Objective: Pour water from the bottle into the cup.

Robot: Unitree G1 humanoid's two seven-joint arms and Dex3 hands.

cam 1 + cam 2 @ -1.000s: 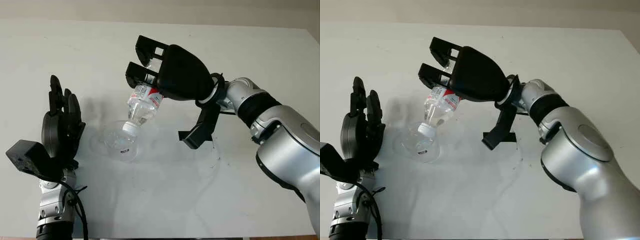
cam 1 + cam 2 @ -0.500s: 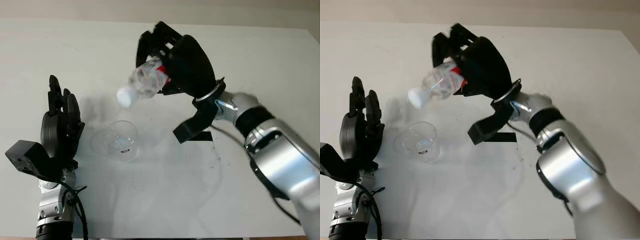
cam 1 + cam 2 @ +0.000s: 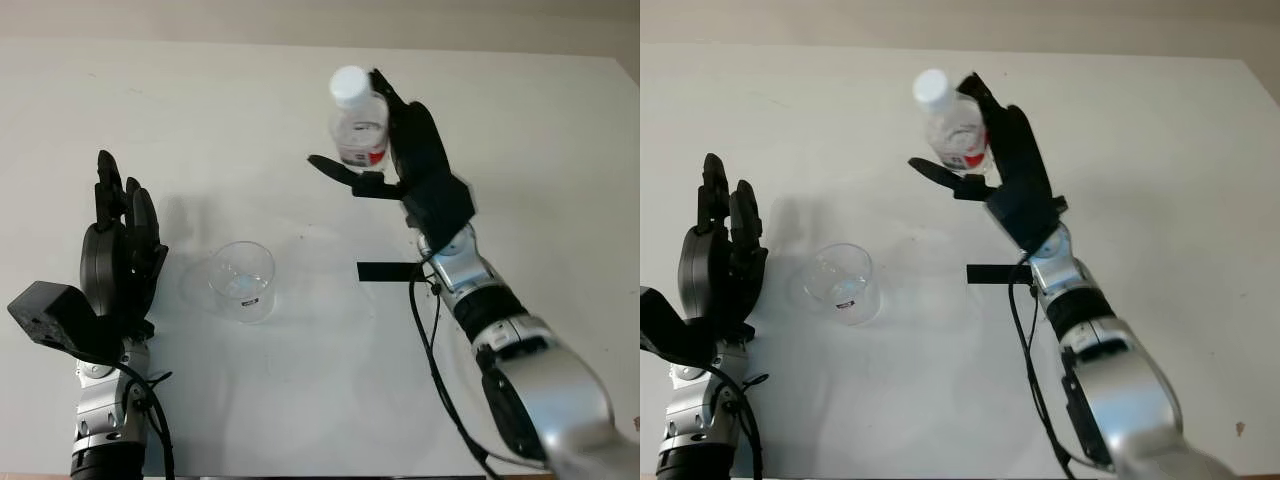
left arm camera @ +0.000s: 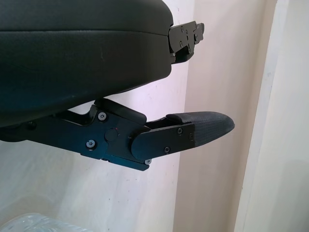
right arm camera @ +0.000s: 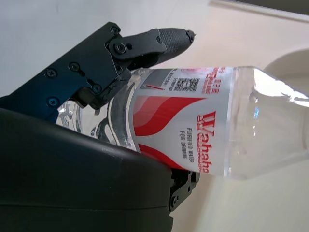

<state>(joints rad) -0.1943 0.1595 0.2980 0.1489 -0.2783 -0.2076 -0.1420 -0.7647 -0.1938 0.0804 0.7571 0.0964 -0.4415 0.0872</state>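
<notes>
My right hand (image 3: 385, 150) is shut on a clear water bottle (image 3: 356, 130) with a red and white label and a white cap (image 3: 348, 84). It holds the bottle upright, raised over the middle of the table, to the right of and behind the cup. The bottle's label (image 5: 183, 130) shows close up in the right wrist view, between the black fingers (image 5: 145, 43). A clear plastic cup (image 3: 243, 281) stands upright on the white table (image 3: 200, 110), left of centre. My left hand (image 3: 118, 255) is open, upright just left of the cup, apart from it.
A short black strip (image 3: 385, 271) lies on the table right of the cup, under my right forearm (image 3: 480, 300). The table's far edge meets a beige wall (image 3: 320, 18) at the back.
My right hand has lifted the bottle away from the cup and turned it from neck-down over the cup to upright, moving right and back. The cup and left hand have stayed put.
</notes>
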